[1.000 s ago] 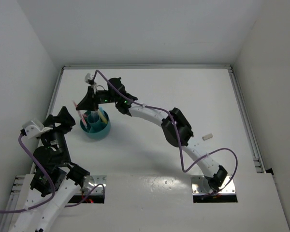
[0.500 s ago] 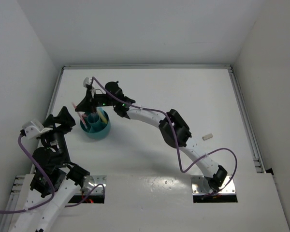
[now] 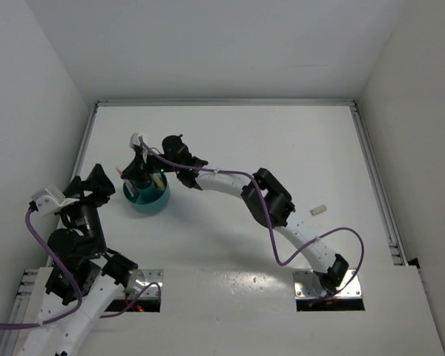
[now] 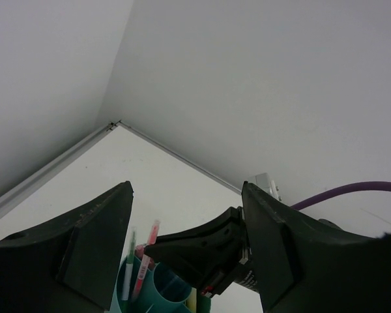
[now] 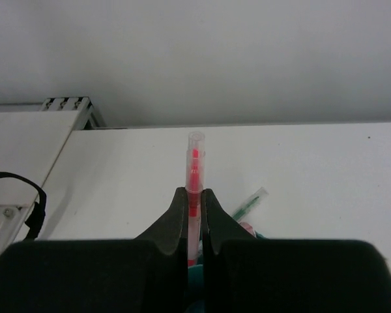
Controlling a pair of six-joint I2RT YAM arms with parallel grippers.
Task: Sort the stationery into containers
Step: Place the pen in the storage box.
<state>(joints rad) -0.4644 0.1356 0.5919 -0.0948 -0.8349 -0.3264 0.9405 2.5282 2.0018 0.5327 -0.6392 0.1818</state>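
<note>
The round teal container (image 3: 147, 196) stands at the left of the table and holds several pens. My right gripper (image 3: 131, 176) hangs over its left rim, shut on a clear pen with a pink core (image 5: 194, 168). The pen points upright between the fingers, its lower end down by the container (image 5: 193, 272). A green pen (image 5: 248, 203) leans in the container beside it. My left gripper (image 3: 89, 185) stands open just left of the container, nothing between its fingers. In its view the right gripper (image 4: 148, 248) sits above the container (image 4: 166, 287), with the pink pen (image 4: 146, 257) and the green pen (image 4: 128, 264) standing in it.
A small white block (image 3: 318, 210) lies alone on the table at the right. Raised rails run along the table's left edge (image 3: 85, 148) and right edge (image 3: 374, 178), with white walls close behind them.
My right gripper has moved down over the container, lowering the pink pen with it. The left gripper has barely shifted and stays open.
</note>
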